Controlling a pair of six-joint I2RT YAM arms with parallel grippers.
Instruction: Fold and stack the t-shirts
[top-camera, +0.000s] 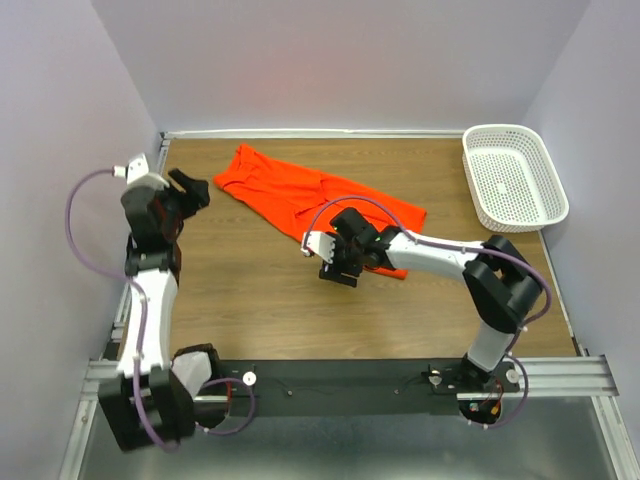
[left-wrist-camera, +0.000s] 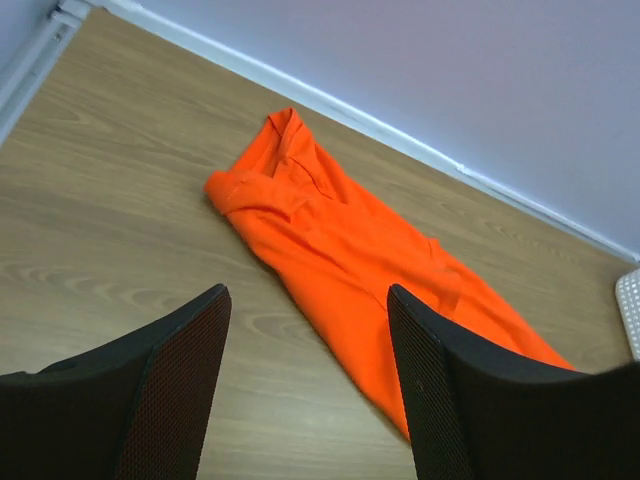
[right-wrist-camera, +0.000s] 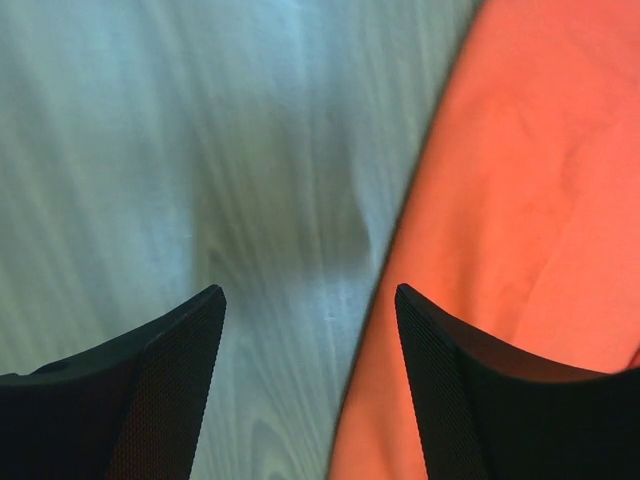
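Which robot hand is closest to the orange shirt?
The right gripper: it hovers open at the near edge of the t-shirt, one finger over the cloth. The left gripper sits apart, over bare table.

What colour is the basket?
White, a perforated plastic basket; it shows best in the top external view.

Seen from above, the right arm (top-camera: 430, 252) is covering part of the t-shirt (top-camera: 300, 190). At the left wrist, one of the fingers (left-wrist-camera: 450, 400) is hiding its end, and the picture edge is cropping the basket (left-wrist-camera: 631, 310)
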